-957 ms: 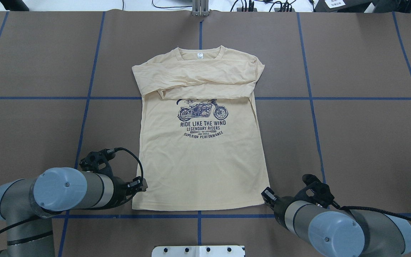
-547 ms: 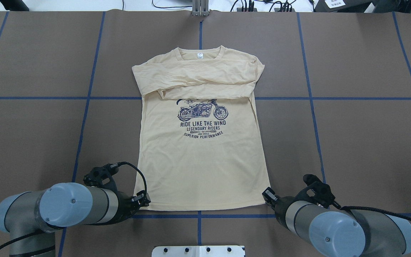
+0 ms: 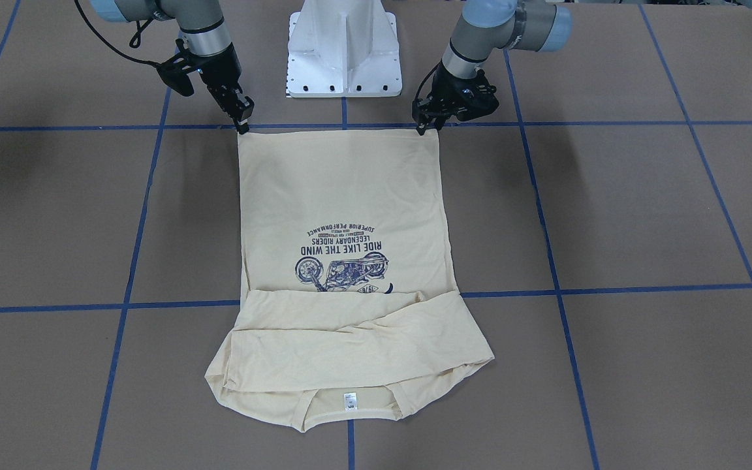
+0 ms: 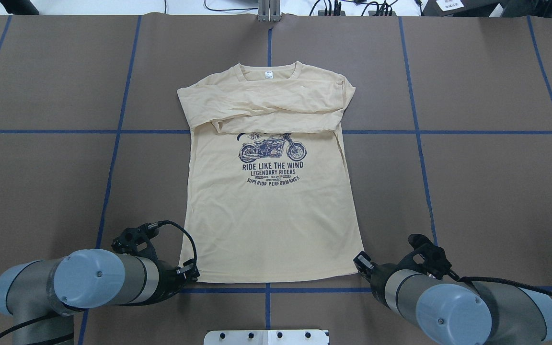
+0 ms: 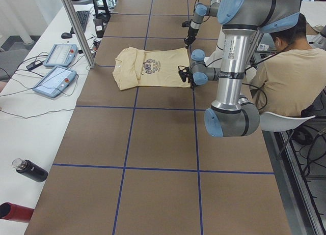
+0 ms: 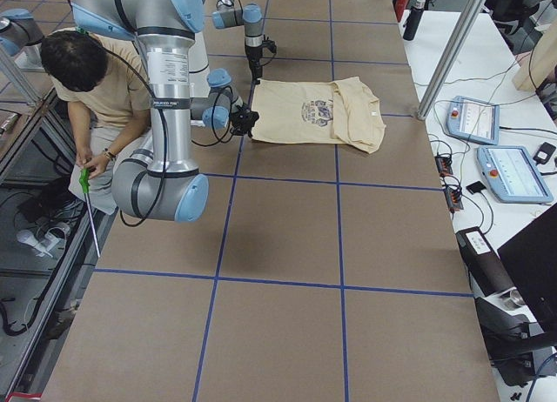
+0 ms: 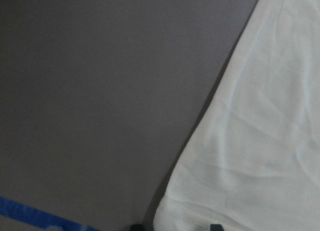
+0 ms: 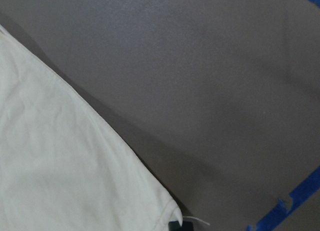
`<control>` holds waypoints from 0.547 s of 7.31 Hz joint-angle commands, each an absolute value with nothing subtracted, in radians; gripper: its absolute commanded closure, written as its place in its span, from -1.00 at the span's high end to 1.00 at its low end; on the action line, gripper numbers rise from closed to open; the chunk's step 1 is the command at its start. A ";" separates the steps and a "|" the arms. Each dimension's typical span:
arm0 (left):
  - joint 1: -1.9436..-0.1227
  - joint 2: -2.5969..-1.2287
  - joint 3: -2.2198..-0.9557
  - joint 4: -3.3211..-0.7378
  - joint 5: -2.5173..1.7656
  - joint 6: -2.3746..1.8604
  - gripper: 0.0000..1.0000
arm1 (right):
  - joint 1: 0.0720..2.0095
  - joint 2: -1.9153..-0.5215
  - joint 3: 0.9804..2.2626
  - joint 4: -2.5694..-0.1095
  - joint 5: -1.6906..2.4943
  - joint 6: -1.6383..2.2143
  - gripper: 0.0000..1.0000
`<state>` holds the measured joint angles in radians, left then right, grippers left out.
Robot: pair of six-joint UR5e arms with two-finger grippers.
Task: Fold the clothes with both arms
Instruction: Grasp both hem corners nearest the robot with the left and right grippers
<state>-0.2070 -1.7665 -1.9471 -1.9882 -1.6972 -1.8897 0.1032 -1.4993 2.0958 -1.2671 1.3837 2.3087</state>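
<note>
Where the T-shirt [image 4: 266,225] lies on the blue-taped table [image 4: 472,191], left pincer [image 3: 425,127] gapes; right pincer [image 3: 243,125]: cannot tell.

The pale cream-yellow thin knit T-shirt [image 4: 271,225] is soft matt cloth, finely creased; the brown table covering [image 4: 487,191] looks matt and paper-like.

Brown table [image 4: 487,191] (blue tape grid [image 4: 65,131]) carries the T-shirt [image 4: 269,225].
</note>
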 commanded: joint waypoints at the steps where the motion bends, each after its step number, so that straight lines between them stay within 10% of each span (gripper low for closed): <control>1: -0.210 -1.763 -1.951 -1.988 -1.697 -1.891 0.03 | 0.103 -1.500 2.097 -1.267 1.384 2.309 -1.00; 3: -0.210 -1.763 -1.951 -1.987 -1.697 -1.893 -0.09 | 0.103 -1.500 2.097 -1.267 1.384 2.309 -1.00; 4: -0.210 -1.761 -1.951 -1.987 -1.697 -1.894 -0.63 | 0.103 -1.500 2.095 -1.267 1.384 2.309 -1.00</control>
<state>-0.2100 -1.7620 -1.9510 -1.9867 -1.6966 -1.8931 0.1028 -1.5002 2.0967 -1.2670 1.3836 2.3086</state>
